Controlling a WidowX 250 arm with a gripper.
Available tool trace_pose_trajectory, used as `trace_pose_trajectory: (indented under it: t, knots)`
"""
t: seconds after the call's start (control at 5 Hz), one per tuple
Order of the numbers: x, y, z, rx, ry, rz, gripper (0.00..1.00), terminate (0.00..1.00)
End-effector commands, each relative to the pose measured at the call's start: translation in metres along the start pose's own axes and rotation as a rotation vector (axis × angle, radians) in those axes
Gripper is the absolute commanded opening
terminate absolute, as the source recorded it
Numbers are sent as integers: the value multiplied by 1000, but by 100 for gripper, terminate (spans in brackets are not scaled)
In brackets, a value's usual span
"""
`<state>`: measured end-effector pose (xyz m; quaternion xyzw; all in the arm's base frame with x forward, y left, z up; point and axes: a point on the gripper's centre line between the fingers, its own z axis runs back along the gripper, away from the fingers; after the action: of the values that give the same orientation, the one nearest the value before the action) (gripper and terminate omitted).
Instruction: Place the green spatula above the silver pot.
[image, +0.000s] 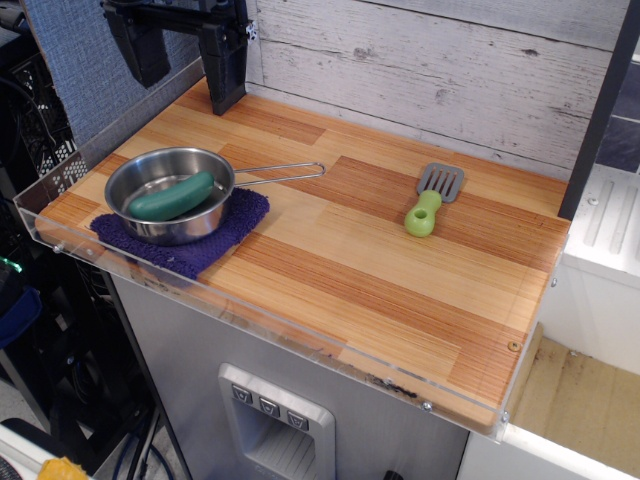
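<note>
Top left, gripper (178, 62) hangs over the back corner of the wooden counter (380, 270), fingers apart, holding nothing. Below it, silver pot (170, 195) sits on a purple cloth (185, 245), dark green vegetable (172, 198) inside, wire handle pointing right. Far right, well apart, green spatula (432, 200) lies flat, untouched. Nothing done yet: grasp, carry and placing above the pot all remain.

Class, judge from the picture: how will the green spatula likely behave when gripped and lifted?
The green spatula looks like small moulded plastic, so probably light and stiff. Its rounded, smooth handle may slip between fingers. Lying flat on its wide slotted blade, it seems unlikely to roll.
</note>
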<state>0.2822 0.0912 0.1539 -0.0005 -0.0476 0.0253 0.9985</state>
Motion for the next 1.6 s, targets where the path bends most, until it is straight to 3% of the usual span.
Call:
trace_pose_trajectory:
  t: [0.0,0.4,0.6,1.0,1.2,1.4]
  knots:
    - [0,0,0,0,0,0,100,0]
    - [38,-59,-23,-107,-6,-77,100,0]
    - [59,-82,-40,-112,-49,-87,100,0]
    - [88,-109,-86,7,-115,2,100,0]
    - [99,-120,-99,3,-153,15,100,0]
    - [103,-125,-109,-13,-151,26,100,0]
